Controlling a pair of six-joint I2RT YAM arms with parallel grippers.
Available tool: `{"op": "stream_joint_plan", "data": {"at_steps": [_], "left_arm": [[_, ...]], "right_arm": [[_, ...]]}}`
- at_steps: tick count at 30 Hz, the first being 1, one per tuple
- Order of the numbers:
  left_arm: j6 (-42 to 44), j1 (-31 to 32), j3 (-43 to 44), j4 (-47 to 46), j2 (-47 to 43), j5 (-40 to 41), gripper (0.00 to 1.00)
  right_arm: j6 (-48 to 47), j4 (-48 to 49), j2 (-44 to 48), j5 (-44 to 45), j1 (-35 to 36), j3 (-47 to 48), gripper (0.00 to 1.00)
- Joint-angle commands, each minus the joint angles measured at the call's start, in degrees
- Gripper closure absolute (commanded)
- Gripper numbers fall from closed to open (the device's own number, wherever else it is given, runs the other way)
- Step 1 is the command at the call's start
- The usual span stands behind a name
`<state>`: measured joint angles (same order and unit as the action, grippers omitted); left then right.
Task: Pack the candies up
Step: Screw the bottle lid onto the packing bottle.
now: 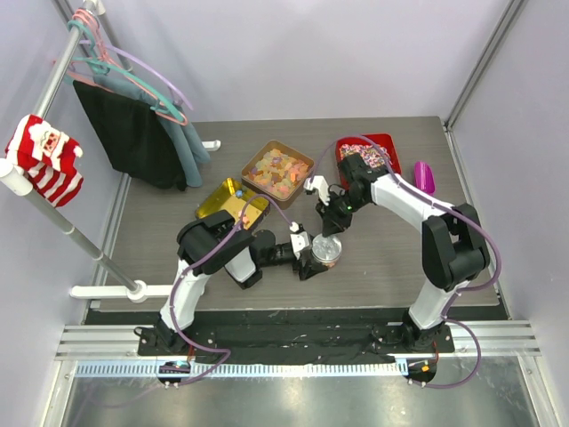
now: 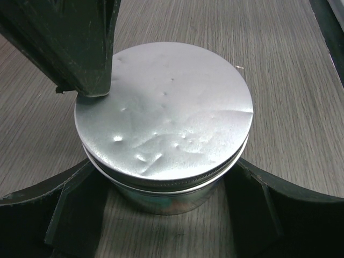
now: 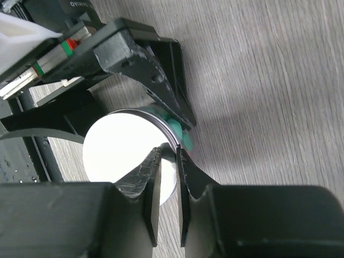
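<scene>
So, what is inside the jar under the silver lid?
Through the clear wall of the jar, a few green candies show just below the silver lid. The lid covers the whole top, so how full the jar is cannot be seen.

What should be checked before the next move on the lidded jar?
1. The left tool clamps the jar by its sides: ok.
2. The lid lies flat on the jar: ok.
3. The lid is fully tightened: cannot tell.
4. The right tool, almost shut, meets the lid at its rim: ok.
5. The candies are inside, showing through the jar wall: ok.
</scene>
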<state>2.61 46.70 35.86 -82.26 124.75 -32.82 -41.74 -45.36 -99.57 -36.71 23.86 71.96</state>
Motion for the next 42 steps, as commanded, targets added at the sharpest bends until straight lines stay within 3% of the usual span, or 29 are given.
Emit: {"op": "stream_joint_plan", "data": {"at_steps": [1,18,21,25,28,32,39,42], "left_arm": [[3.5,-0.4,-0.5,-6.4,0.7,2.0,0.27],[3.7,-0.3,-0.6,-6.4,0.7,2.2,0.27],[3.7,-0.4,-0.5,-6.4,0.8,2.2,0.27],[3.8,-0.4,-0.5,-6.4,0.8,2.2,0.27],[3.8,-0.3,-0.4,-6.4,1.0,2.3,0.27],[3.8,-0.4,-0.4,-6.4,1.0,2.2,0.27],[4.0,-0.4,-0.5,-6.4,0.9,2.3,0.27],[4.0,-0.4,-0.5,-6.4,1.1,2.3,0.27]], "right_arm": [[-0.5,-3.6,2.0,3.7,-0.8,-2.9,0.80],[0.1,-5.3,9.9,5.2,-2.5,-8.2,0.83],[0.4,-3.9,11.1,6.6,-2.4,-6.2,0.71],[-5.4,-3.7,12.3,12.6,-1.4,-3.8,0.40],[-11.1,-7.7,10.5,13.0,-1.2,0.0,0.29],[-19.0,-11.1,8.0,12.4,-0.5,3.1,0.25],[-32.1,-11.1,9.1,16.8,4.5,-0.3,0.06],[-33.3,-8.6,10.0,16.8,6.5,-2.3,0.03]]}}
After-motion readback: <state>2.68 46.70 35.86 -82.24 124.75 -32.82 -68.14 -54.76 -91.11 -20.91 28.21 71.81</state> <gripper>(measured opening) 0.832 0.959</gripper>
